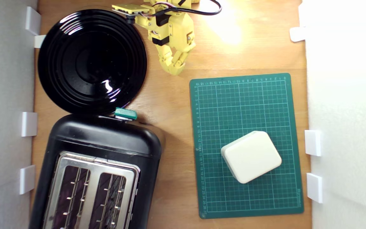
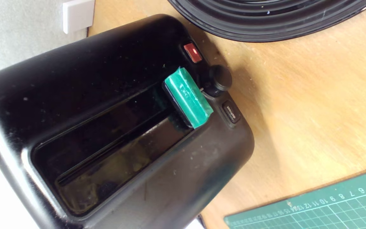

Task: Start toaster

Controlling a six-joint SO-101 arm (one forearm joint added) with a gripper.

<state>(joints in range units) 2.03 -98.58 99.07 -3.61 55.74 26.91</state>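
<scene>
The glossy black toaster (image 1: pixel 103 143) fills the lower part of the exterior view's left; its silver top plate (image 1: pixel 92 187) shows two empty slots. Its teal-green lever (image 1: pixel 125 113) sticks out of the end face that points toward the arm. In the wrist view the lever (image 2: pixel 187 97) sits at the end of its long slot closest to a red button (image 2: pixel 192 52), a round knob (image 2: pixel 219 79) and a defrost button (image 2: pixel 231 112). My yellow gripper (image 1: pixel 175 70) hangs well away from the lever, over bare wood, fingers together with nothing held. The wrist view shows no fingers.
A round black ribbed plate (image 1: pixel 92 60) lies to the left of the arm in the exterior view, just above the toaster, almost touching the lever end. A green cutting mat (image 1: pixel 246 105) with a cream rounded block (image 1: pixel 251 156) covers the exterior view's right. White walls with clips border both sides.
</scene>
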